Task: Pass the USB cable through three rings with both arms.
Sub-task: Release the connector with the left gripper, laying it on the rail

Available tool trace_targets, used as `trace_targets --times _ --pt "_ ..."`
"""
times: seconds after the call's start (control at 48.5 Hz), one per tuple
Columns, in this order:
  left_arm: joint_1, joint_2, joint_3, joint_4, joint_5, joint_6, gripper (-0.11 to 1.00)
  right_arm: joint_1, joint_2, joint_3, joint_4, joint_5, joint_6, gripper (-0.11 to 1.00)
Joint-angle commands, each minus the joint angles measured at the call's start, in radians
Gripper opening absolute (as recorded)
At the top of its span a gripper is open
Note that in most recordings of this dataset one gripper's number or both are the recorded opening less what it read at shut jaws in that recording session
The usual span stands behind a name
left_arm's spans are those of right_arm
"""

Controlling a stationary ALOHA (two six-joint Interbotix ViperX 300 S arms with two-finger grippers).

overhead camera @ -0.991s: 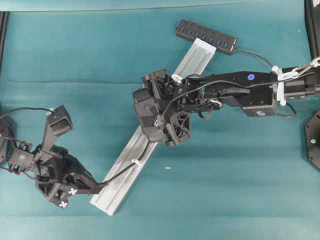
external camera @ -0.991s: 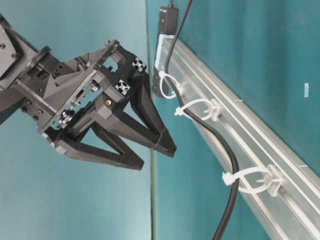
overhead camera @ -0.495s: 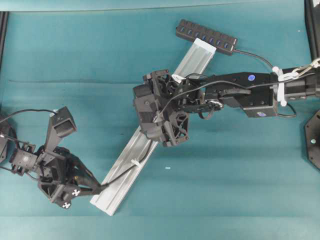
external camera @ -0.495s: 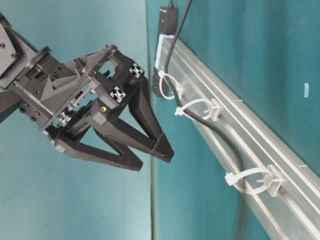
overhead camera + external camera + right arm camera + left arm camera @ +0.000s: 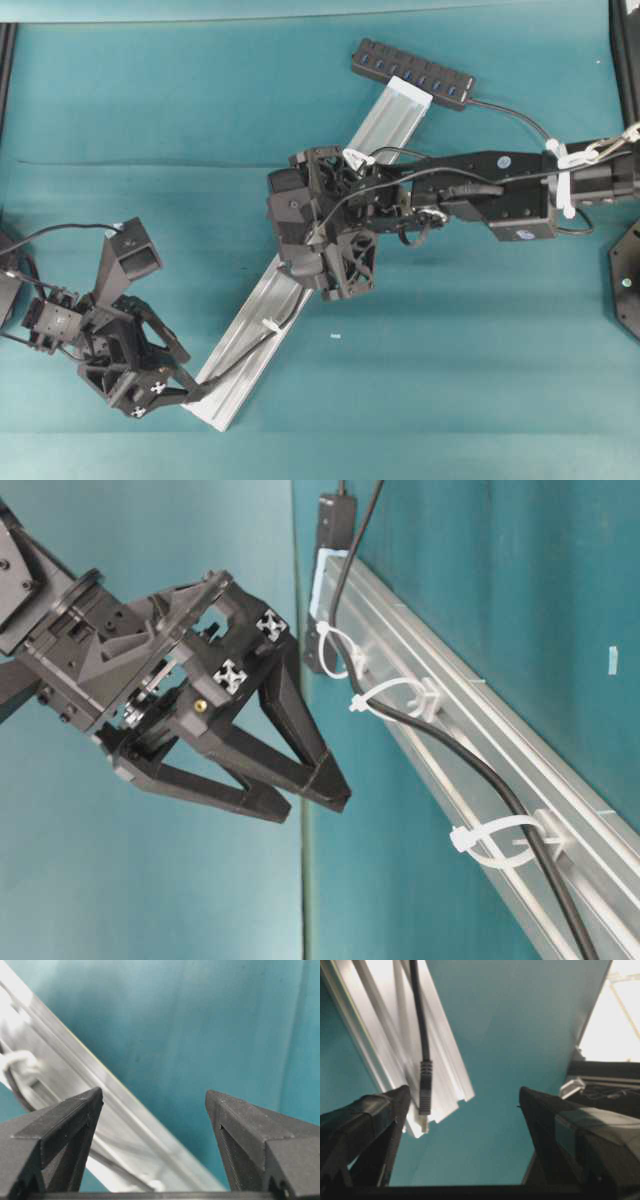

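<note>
Black cable (image 5: 470, 780) threaded through all 3 white rings (image 5: 497, 842) along the silver rail (image 5: 255, 325), plug (image 5: 425, 1087) resting near its lower end just beside the left gripper (image 5: 190, 385), jaws apart and empty; right gripper (image 5: 155, 1110) likewise spread mid-rail.

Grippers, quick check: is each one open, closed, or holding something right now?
Left gripper: open, holding nothing; the cable plug lies free on the rail.
Right gripper: open, holding nothing.
</note>
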Motion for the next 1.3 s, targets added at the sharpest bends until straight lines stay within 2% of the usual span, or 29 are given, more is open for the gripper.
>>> trace_targets --times 0.0,0.124,0.227,0.392,0.722,0.949,1.28 --pt "0.002 -0.009 -0.029 0.002 -0.003 0.006 0.95 0.006 -0.017 0.0 0.002 0.011 0.048 0.87" --pt "0.006 -0.023 -0.057 0.005 0.005 0.028 0.95 0.006 -0.054 0.002 0.002 0.017 0.12 0.87" --pt "0.02 -0.04 -0.066 0.002 0.005 0.067 0.94 0.0 -0.092 0.003 -0.003 0.021 0.147 0.87" --pt "0.055 -0.075 -0.077 0.005 0.005 0.156 0.94 -0.02 -0.153 0.015 -0.003 0.032 0.15 0.87" --pt "0.135 -0.187 -0.089 0.005 0.005 0.396 0.94 -0.049 -0.268 0.061 -0.003 0.095 0.155 0.86" --pt "0.163 -0.261 -0.084 0.005 0.005 0.545 0.94 -0.054 -0.356 0.114 -0.003 0.092 0.155 0.87" --pt "0.236 -0.364 -0.084 0.005 0.005 0.652 0.94 -0.072 -0.514 0.189 -0.003 0.055 0.155 0.86"
